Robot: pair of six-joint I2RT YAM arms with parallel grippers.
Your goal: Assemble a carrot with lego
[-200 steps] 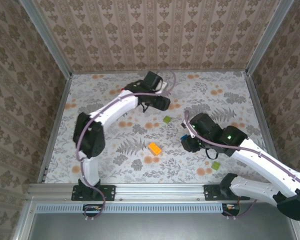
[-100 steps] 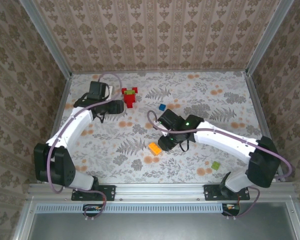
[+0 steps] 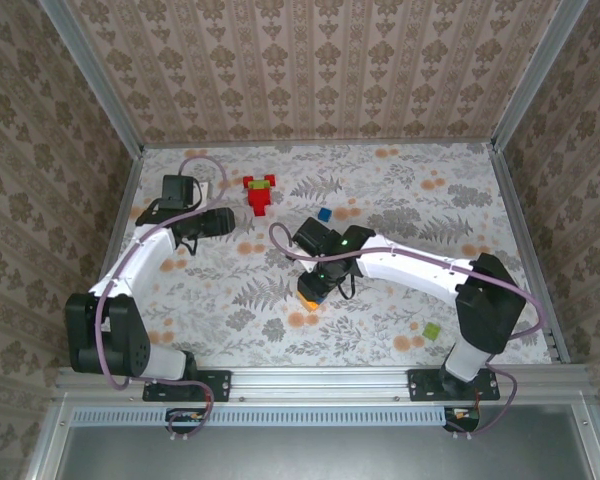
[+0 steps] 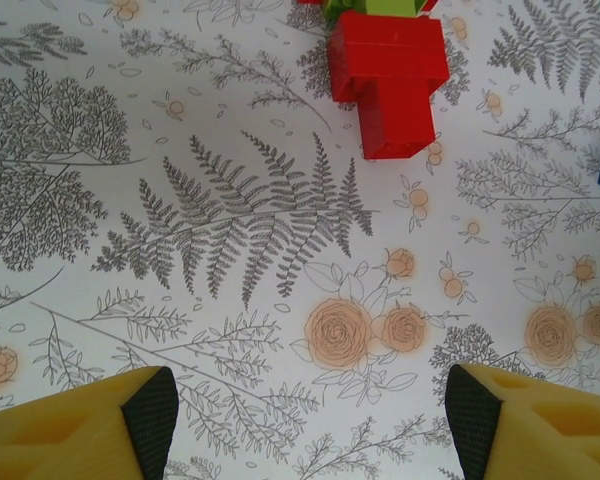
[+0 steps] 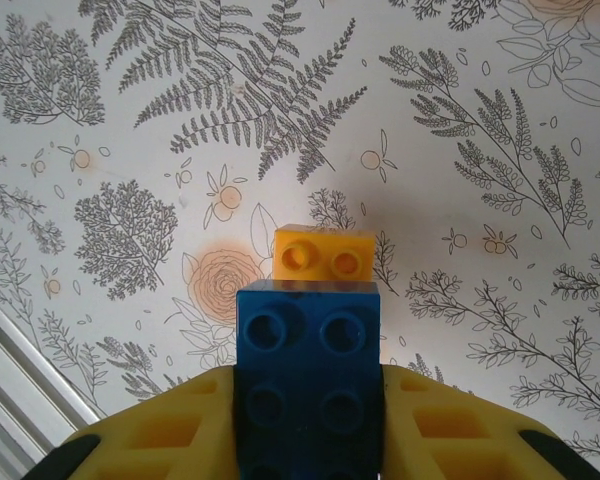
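**A:** How far along is the carrot?

**B:** Early, I'd judge. A red-and-green stack (image 4: 388,75) sits near the bench's (image 3: 400,180) far edge, left of the middle. The right pincer (image 5: 308,440) is clamped on a blue brick (image 5: 308,345) at the orange brick (image 5: 325,252), mid-bench. I can't tell whether they touch.

**A:** What's left?

**B:** Most of it. The left pincer (image 4: 310,415) gapes wide and empty near the stack. A loose blue bit (image 3: 324,214) lies mid-bench, and a green brick (image 3: 432,331) lies towards the near right corner, both unused. No writing is legible.
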